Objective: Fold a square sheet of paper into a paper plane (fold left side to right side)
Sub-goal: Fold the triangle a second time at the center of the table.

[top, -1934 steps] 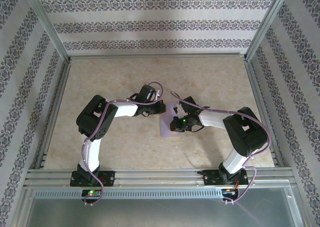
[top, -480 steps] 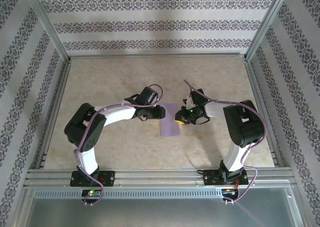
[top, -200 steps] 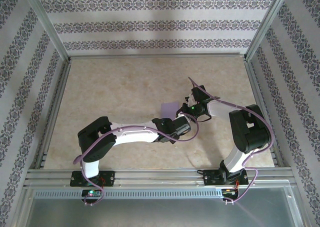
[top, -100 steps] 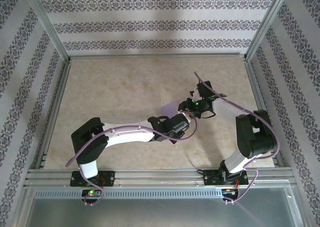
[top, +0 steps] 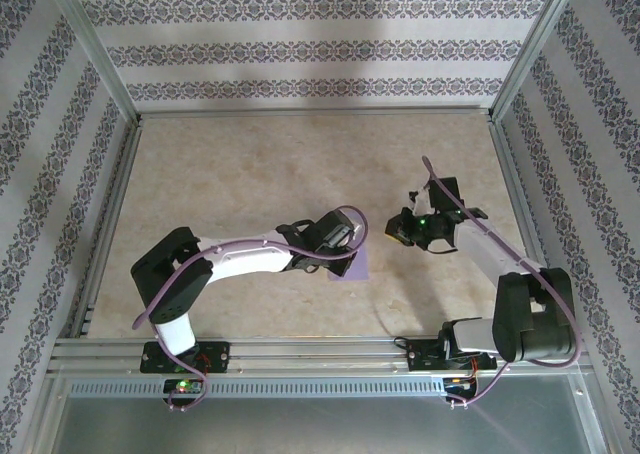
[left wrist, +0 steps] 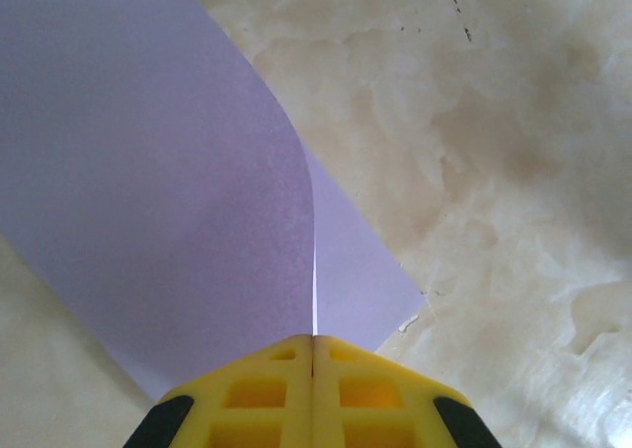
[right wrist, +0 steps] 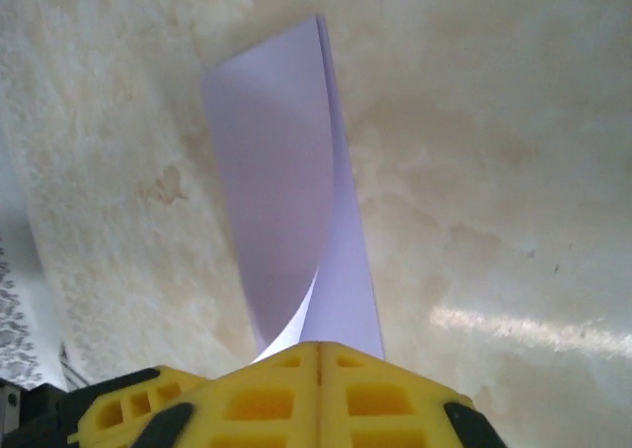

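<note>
**Top view.** The sheet [top: 356, 268] lies on the table [top: 250, 164], near the middle and somewhat toward the near edge. It is doubled over into a narrow rectangle of two layers. The left gripper [top: 349, 256] reaches across from the left and sits over the sheet's left part. The right gripper [top: 392, 234] stands to the right of the sheet, apart from it.

**Left wrist view.** The yellow fingers are pressed together, with no gap at the seam. The upper layer bows up off the lower one, and its edge runs straight into the seam, so the left gripper appears to pinch that layer. The lower layer lies flat on the table.

**Right wrist view.** The fingers are likewise pressed together. The sheet stretches away just ahead of the tips, its nearer corner curled up. Nothing can be made out between the fingers.

**Progress, as judged.** The first step, left side over to right side, looks laid over but not finished. The layers roughly overlap, yet the top one is arched and the crease is not pressed flat. No pointed nose, centre crease or wings are to be seen, so nearly all the folding is left to do.
</note>
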